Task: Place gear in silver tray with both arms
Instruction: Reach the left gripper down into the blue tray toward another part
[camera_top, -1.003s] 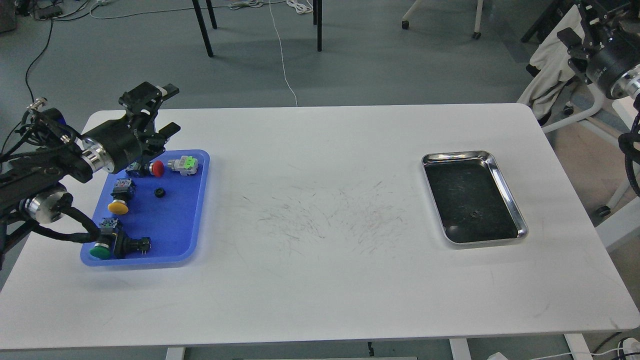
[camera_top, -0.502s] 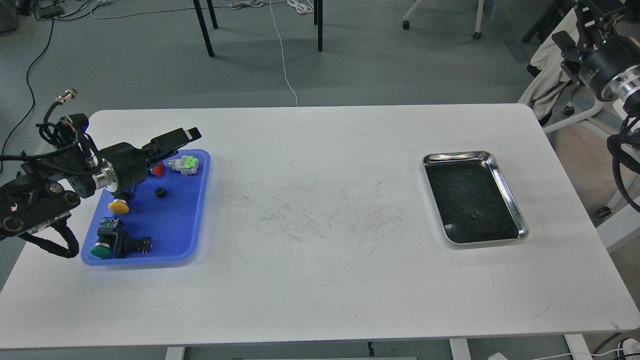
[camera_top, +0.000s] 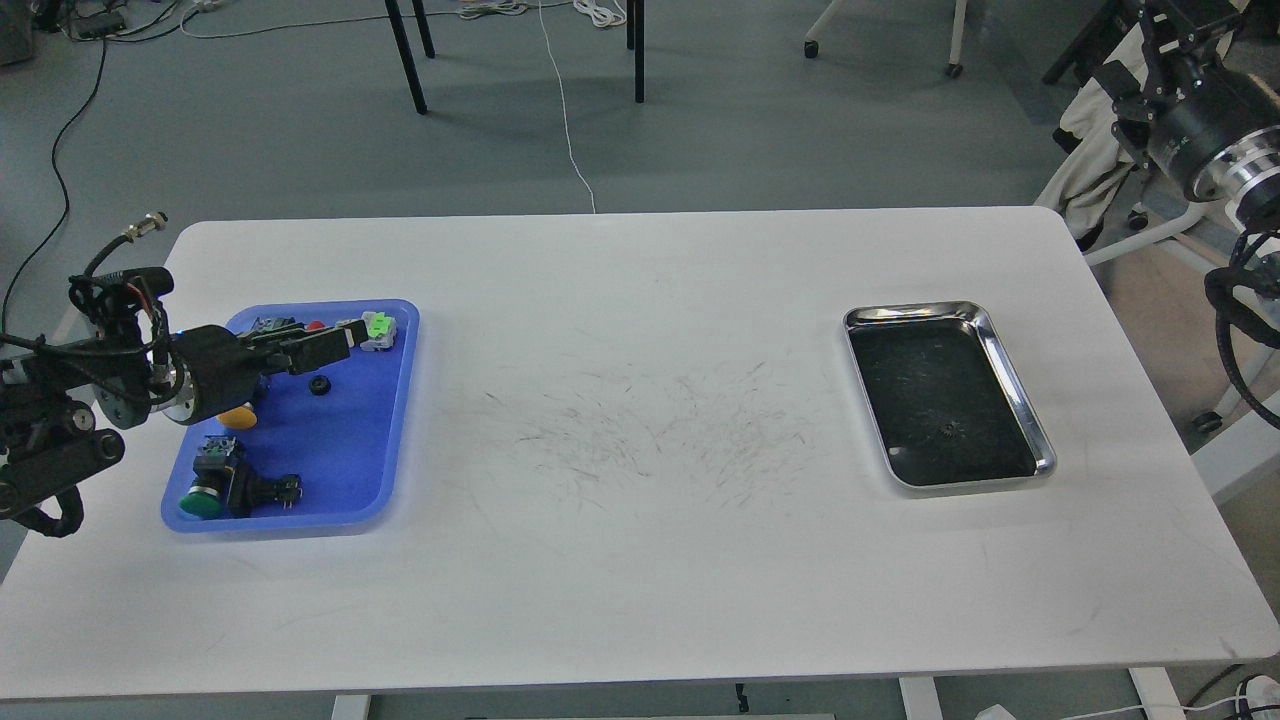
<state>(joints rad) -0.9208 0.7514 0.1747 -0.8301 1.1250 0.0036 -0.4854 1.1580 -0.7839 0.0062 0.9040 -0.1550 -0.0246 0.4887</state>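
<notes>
The silver tray lies on the right side of the white table, with nothing on its dark bottom. A small black round gear-like part lies in the blue plastic tray at the left. My left gripper reaches in low from the left over the blue tray, its fingers pointing right, just above and behind that black part. It is seen edge-on, so its fingers cannot be told apart. My right gripper is raised beyond the table's far right corner, far from the silver tray, dark and unclear.
The blue tray also holds a green push button, a yellow one, a grey and green switch and a red button, partly hidden. The table's middle is scuffed. Chair legs and cables lie beyond the far edge.
My left arm has dropped and turned, bringing its gripper from high behind the blue tray down low over it. My right gripper has shifted slightly left.
</notes>
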